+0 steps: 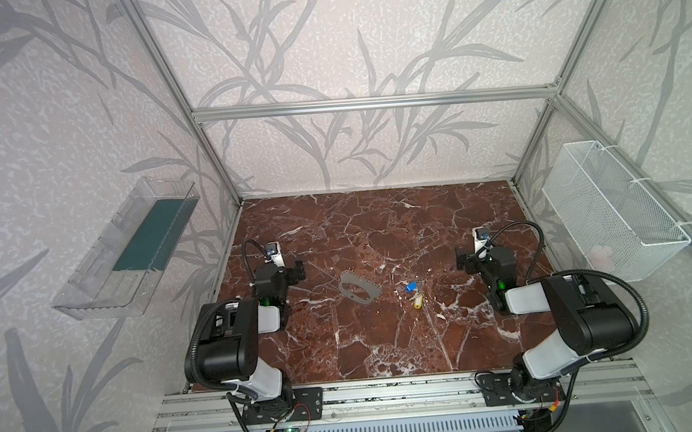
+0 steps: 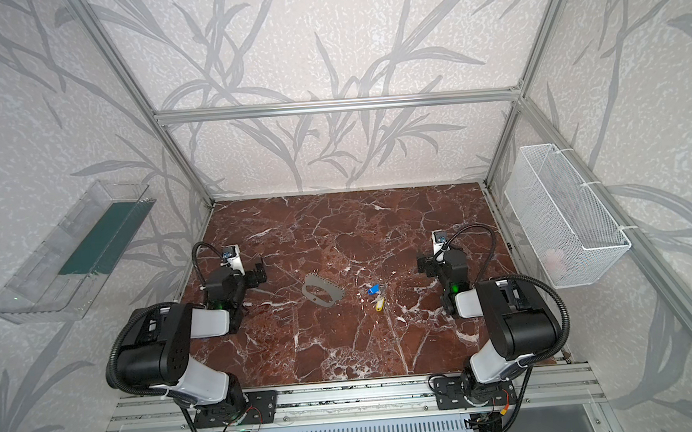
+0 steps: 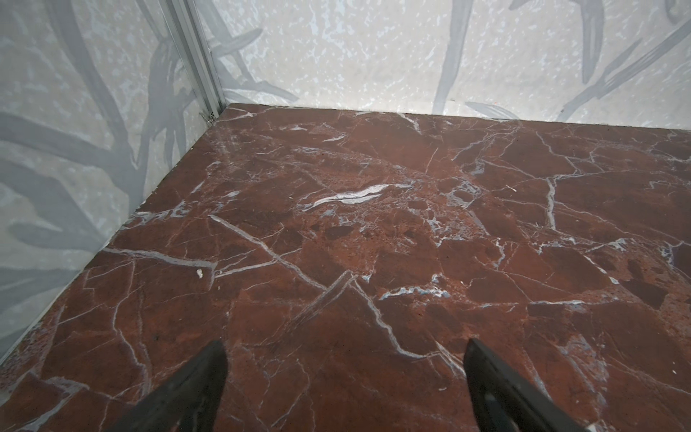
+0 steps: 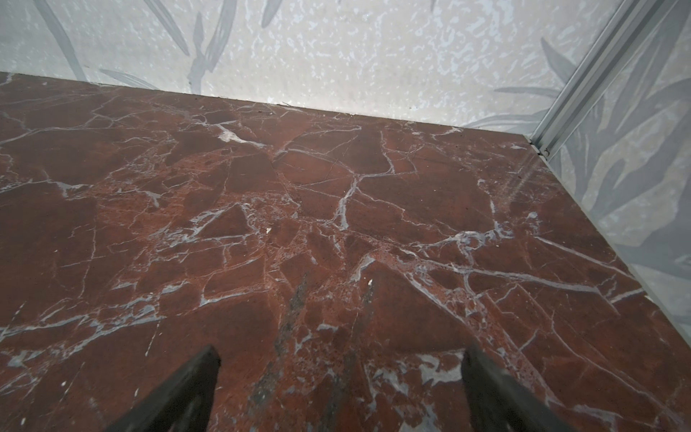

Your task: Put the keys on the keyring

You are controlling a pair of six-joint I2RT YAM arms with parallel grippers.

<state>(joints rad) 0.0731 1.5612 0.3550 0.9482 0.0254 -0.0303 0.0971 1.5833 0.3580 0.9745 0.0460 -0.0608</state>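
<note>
Marble tabletop (image 1: 378, 231) bears keyring (image 1: 359, 287) and keys (image 1: 411, 286) centre-frame. Left gripper (image 3: 346, 348), right gripper (image 4: 340, 351) gape empty. Keys look light, slippery; pinch plastic heads.

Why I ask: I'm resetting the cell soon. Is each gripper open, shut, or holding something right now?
Left gripper: open, holding nothing.
Right gripper: open, holding nothing.

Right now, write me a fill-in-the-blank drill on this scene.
1. The left hand and the right hand are both ___, holding nothing.
2. In both top views the keyring lies ___ of the blue key and the yellow key.
3. Of the two keys, the ___ one shows lower in both top views.
Missing: open; left; yellow.
</note>
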